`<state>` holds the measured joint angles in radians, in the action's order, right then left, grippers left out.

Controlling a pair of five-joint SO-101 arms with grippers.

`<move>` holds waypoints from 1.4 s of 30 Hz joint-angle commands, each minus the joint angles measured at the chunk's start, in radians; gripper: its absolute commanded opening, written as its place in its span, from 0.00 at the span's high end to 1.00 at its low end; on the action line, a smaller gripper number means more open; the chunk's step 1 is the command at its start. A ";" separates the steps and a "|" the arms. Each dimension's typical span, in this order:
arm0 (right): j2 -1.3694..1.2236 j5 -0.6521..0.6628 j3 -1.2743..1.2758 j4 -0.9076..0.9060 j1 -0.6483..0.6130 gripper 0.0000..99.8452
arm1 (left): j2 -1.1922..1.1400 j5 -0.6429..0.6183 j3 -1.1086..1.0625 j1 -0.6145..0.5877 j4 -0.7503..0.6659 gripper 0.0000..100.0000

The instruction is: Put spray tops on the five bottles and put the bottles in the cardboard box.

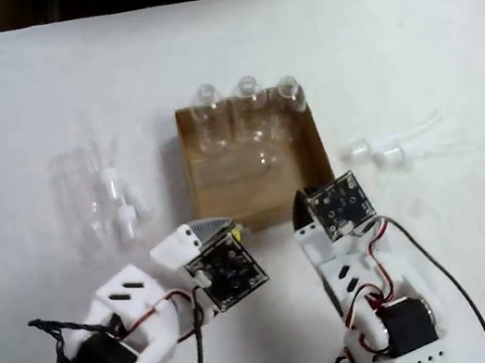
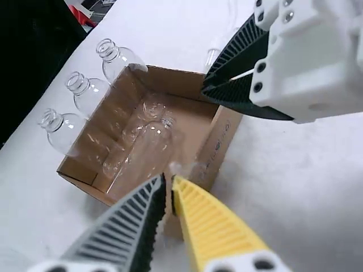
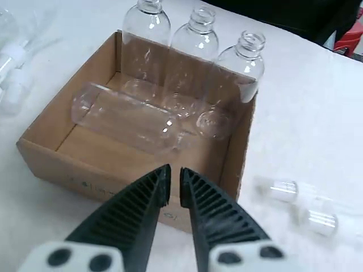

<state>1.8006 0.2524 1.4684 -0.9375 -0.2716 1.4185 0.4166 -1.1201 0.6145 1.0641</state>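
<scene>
- The left gripper (image 2: 170, 191) has its grey and yellow fingers pressed together at the tips with nothing between them. It hangs just over the near corner of the cardboard box (image 2: 224, 141).
- The right gripper (image 3: 174, 184) has its black fingers closed to a thin slit and holds nothing. It sits above the box's near wall.
- Inside the box, one lying bottle (image 3: 127, 116) rests on its side across the floor. Three upright bottles (image 3: 195, 42) stand along the far wall with their necks above the rim. All four necks are open, with no tops fitted.
- Two spray tops (image 3: 281, 190) lie on the tabletop (image 1: 406, 40) just beside the box on the right arm's side. A second cluster of tops (image 1: 119, 203) lies near the box on the left arm's side.
- The bottles look like thin clear plastic, so they are probably light, smooth and easy to dent or shoot out of a pinch. The neck or shoulder seems the firmer place to hold.
- The tops are small, with thin tubes likely to bend, so the collar is the better place to grip.
- The high view shows both groups of tops together, but the lying bottle is hard to make out there. The wrist views show that bottle plainly.
- A faint clear shape beside the left-hand cluster may be the fifth bottle, but I cannot tell.
</scene>
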 commanded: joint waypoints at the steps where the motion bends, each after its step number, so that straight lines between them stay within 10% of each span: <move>1: 0.002 0.000 -0.009 0.024 0.039 0.98 | 0.015 -0.012 0.057 0.005 0.005 0.98; 25: -0.002 -0.239 0.089 0.300 0.476 0.98 | -1.328 0.364 1.097 0.004 0.284 0.92; 42: -0.002 -0.232 0.143 0.381 0.496 0.98 | -2.069 0.508 1.834 -0.077 0.499 0.92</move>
<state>1.7944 0.0253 1.6172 -0.5877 0.2102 -0.5639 0.8892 0.5478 0.5577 1.5060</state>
